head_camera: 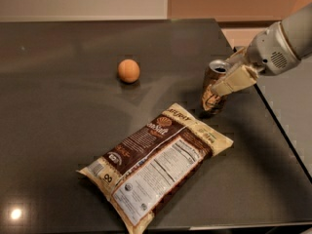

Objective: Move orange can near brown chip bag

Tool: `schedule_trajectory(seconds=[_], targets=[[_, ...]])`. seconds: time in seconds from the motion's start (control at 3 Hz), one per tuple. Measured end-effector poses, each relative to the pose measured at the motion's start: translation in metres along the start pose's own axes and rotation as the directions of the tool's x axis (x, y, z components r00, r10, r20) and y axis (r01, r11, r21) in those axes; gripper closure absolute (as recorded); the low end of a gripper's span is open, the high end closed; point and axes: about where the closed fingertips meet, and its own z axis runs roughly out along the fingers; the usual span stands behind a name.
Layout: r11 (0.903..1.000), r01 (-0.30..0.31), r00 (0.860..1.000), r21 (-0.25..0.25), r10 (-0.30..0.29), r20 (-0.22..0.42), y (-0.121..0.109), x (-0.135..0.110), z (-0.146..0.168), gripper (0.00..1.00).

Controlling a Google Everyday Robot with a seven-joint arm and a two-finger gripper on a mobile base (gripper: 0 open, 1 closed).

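The orange can (212, 90) is a small brownish can with a silver top, tilted slightly, just off the upper right corner of the brown chip bag (156, 167). The bag lies flat on the dark table (58, 130), label panel up. My gripper (225, 82) comes in from the right and is opening around the can, its cream fingers (233, 82) across the can's upper side. I cannot tell if the can's base touches the table.
A round orange fruit (128, 70) sits on the table to the left of the can. The table's right edge (273, 116) runs diagonally just right of the gripper. A wall stands behind the table.
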Motion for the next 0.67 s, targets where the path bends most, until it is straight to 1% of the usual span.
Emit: schedule_trajectory(seconds=[0.33, 0.67], targets=[[0.9994, 0.028, 1.000, -0.019, -0.028, -0.008, 0.0218, 0.0055, 0.0022, 0.62], [0.9987, 0.044, 0.999, -0.024, -0.044, -0.010, 0.0281, 0.0078, 0.0084, 0.39]])
